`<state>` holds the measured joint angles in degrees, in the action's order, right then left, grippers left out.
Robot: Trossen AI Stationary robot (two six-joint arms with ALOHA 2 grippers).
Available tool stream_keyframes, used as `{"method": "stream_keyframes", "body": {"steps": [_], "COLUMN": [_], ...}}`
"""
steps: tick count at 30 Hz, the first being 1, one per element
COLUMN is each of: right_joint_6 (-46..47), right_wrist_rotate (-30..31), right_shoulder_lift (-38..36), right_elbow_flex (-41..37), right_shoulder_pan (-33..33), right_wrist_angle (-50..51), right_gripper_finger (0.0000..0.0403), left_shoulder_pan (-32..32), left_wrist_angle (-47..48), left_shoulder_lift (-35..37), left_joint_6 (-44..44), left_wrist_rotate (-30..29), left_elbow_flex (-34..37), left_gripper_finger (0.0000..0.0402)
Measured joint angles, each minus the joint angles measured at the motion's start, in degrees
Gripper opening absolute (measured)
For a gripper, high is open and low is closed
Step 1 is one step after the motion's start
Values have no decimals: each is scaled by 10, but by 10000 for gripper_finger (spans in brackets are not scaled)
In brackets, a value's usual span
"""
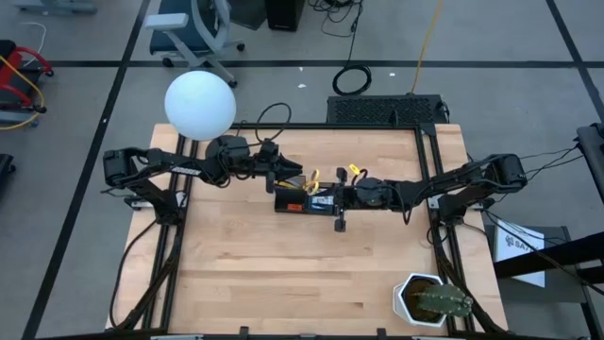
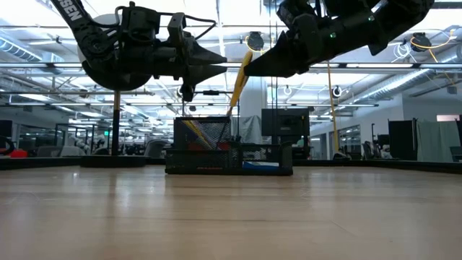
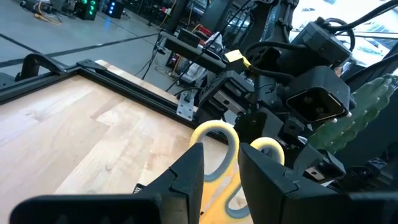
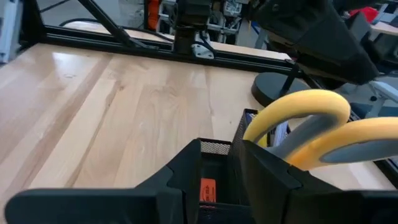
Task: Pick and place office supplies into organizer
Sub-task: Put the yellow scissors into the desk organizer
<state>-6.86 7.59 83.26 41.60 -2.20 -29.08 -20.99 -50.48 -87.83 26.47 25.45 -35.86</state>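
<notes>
High view shows both arms meeting over the organizer (image 1: pixel 304 200), which sits near the middle of the bench (image 1: pixel 283 274), a little toward its far edge, with the cactus (image 1: pixel 444 302) at the near right corner and a lamp with a white globe (image 1: pixel 200 104) at the far left corner. The scissors (image 2: pixel 238 85) stand tilted above the organizer's tall mesh section, blades down inside it and yellow handle loops up. In the right wrist view the handles (image 4: pixel 311 127) lie just beside the right gripper (image 4: pixel 214 168), whose fingers stand narrowly apart, and I cannot tell for sure whether they pinch the scissors. The left gripper (image 3: pixel 219 168) hovers just on the other side, fingers narrowly parted with the loops showing beyond the gap, seemingly holding nothing. As a judgement: the scissors are light, rigid metal and hard plastic, not fragile, but top-heavy at the handles and likely to pivot or slide in a pinch because the loops are smooth and rounded. The surest hold looks to be across the flat neck where the handles meet the blades, or on one loop's straight side, keeping the blades pointing down so they drop into the tall section. The organizer itself seems light and could shift or tip if the scissors snag its mesh wall.
</notes>
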Motion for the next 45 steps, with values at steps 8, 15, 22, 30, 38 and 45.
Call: {"method": "stream_keyframes", "body": {"steps": [8,15,22,30,38,45], "right_joint_6": [-15,-16,-33,-25,-57,-63], "right_wrist_rotate": [106,102,8,25,28,69], "right_shoulder_lift": [0,14,85,122,101,101], "right_elbow_flex": [0,0,0,0,0,0], "right_shoulder_pan": [1,7,29,53,47,48], "right_wrist_angle": [8,-49,-140,-140,-216,-197], "right_gripper_finger": [105,105,105,105,105,105], "left_shoulder_pan": [1,1,1,1,5,9], "left_wrist_angle": [-3,-7,-15,-33,-35,-31], "left_shoulder_lift": [1,5,5,16,31,36], "left_joint_6": [11,13,18,22,11,11], "left_wrist_rotate": [15,21,24,64,74,76], "left_elbow_flex": [0,0,0,0,0,0], "left_gripper_finger": [104,104,104,104,104,104]}}
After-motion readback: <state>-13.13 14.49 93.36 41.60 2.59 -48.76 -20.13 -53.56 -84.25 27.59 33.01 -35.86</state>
